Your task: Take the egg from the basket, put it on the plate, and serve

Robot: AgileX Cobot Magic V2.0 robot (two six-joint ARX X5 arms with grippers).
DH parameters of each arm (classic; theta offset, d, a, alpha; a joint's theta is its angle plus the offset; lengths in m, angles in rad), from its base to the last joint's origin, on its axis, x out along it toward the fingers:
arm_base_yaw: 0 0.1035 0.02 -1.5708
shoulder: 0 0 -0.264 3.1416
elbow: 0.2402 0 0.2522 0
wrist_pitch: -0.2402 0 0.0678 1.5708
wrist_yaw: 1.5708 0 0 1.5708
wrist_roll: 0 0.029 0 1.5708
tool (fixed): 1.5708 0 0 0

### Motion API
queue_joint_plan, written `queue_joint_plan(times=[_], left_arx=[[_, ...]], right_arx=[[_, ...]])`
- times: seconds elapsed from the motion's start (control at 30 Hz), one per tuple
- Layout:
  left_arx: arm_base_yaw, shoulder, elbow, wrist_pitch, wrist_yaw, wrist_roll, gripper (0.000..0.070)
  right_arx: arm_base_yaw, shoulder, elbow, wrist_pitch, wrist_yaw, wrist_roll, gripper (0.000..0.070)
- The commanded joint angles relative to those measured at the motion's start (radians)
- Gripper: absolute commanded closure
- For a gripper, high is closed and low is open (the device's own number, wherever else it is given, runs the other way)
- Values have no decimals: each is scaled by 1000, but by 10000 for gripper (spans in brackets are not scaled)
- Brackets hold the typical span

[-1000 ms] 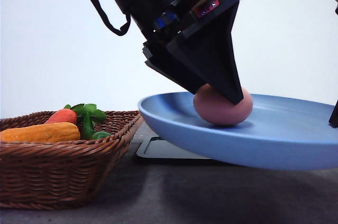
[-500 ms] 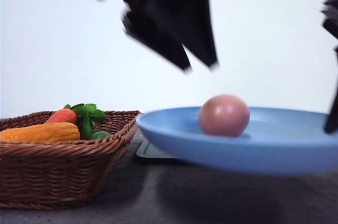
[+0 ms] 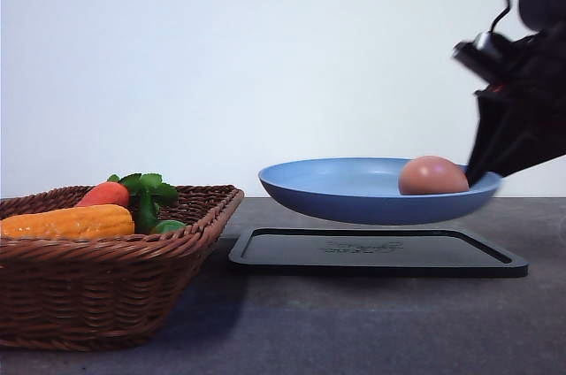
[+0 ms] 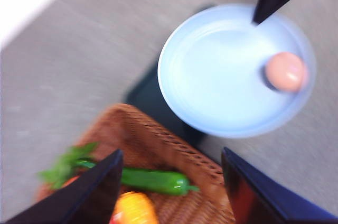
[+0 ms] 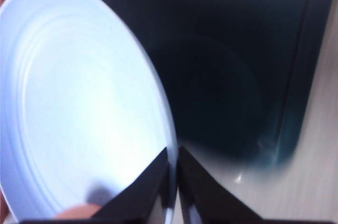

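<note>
White wall behind; pinkish-brown oval egg (image 3: 432, 176) in light-blue plate (image 3: 354, 194).

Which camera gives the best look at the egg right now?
The front view: the egg sits sharp in side profile on the plate. The left wrist view shows it whole from above but blurred; the right wrist view catches just a sliver.

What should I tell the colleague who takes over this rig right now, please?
Right gripper: shut on the plate rim, holding it in the air over the black tray.
Left gripper: open, empty, above the basket.
Egg: lying on the plate, near the gripped edge.
Done: egg moved from basket to plate.
Left: serve the plate without rolling the egg off.
</note>
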Motion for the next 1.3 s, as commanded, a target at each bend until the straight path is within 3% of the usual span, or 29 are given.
queue_joint_plan(times=[0.0, 0.37, 0.57, 0.9, 1.27], left_arx=[[-8, -22, 16, -6, -15, -30, 324], [-8, -156, 16, -96, -71, -73, 324], [-8, -157, 16, -105, -71, -77, 324], [-8, -149, 16, -102, -71, -77, 326], [-8, -125, 16, -96, -71, -77, 334]], right_arx=[[-6, 74, 54, 12, -12, -6, 700], [-14, 302, 208, 15, -11, -8, 694], [-14, 302, 208, 23, -1, -8, 510], [-45, 285, 209, 18, 2, -15, 506], [-164, 209, 214, -60, -2, -18, 510]])
